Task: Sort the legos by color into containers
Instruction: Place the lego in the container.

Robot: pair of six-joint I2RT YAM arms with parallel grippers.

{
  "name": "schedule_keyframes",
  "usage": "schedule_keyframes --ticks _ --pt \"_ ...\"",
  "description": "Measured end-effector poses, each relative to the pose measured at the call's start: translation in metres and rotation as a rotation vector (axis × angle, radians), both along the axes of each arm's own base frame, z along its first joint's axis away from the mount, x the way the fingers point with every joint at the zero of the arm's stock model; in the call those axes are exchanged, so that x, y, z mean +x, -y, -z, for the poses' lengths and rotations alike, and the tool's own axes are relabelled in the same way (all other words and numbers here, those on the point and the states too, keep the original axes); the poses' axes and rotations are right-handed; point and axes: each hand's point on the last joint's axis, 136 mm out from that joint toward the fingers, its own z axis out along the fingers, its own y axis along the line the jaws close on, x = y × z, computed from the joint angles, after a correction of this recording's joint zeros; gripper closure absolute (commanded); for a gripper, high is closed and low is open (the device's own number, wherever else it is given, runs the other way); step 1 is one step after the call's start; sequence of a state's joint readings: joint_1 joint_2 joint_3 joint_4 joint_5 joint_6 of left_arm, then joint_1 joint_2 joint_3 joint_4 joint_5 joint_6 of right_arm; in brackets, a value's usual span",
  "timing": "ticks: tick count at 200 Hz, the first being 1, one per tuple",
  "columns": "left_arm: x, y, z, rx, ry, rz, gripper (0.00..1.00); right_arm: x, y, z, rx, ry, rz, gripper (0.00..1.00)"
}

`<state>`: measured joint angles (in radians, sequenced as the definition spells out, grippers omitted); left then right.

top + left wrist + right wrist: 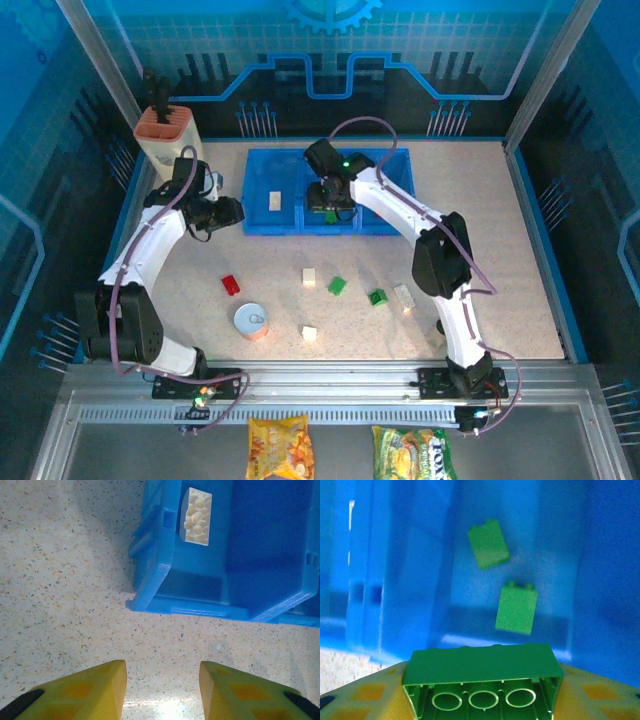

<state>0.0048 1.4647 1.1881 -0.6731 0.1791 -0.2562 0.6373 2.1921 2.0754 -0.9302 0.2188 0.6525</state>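
The right gripper (482,697) clamps a green brick (480,665) above the tray's (262,222) middle compartment, where two green bricks (488,544) (516,607) lie. The left gripper (162,690) hangs empty, fingers apart, over the table (65,580) near the tray's corner. A cream brick (196,515) sits in the left compartment.

White arm links (150,245), black joints (440,262), lilac cables (372,120), and yellow jaws.

The speckled cream table (480,220) carries a blue tray (275,230) at the back and a cream holder (163,135) (orange-topped) at far left. A silver can (251,321) sits near the front. Loose on it lie a red brick (231,285), two green bricks (337,286), two cream bricks (309,277), and perhaps a third pale brick (404,294).
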Motion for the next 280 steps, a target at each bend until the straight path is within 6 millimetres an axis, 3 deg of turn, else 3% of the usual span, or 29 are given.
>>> schedule_keyframes --ticks 48,89,155,209,280 --pt "0.0 0.0 -0.001 -0.002 0.003 0.001 0.57 0.041 0.012 0.015 -0.021 0.024 0.072 0.46" --pt "0.0 0.0 -0.001 -0.002 0.005 0.001 0.57 0.06 0.014 0.04 -0.04 0.018 0.113 0.46" --pt "0.001 0.0 -0.001 -0.002 0.008 0.001 0.57 0.071 0.021 0.066 -0.072 0.017 0.202 0.45" --pt "0.001 0.0 -0.001 -0.003 0.007 -0.001 0.57 0.078 0.033 0.069 -0.034 0.019 0.339 0.44" --pt "0.001 0.0 -0.002 -0.004 0.007 -0.002 0.57 0.084 0.032 0.075 0.139 -0.007 0.635 0.44"
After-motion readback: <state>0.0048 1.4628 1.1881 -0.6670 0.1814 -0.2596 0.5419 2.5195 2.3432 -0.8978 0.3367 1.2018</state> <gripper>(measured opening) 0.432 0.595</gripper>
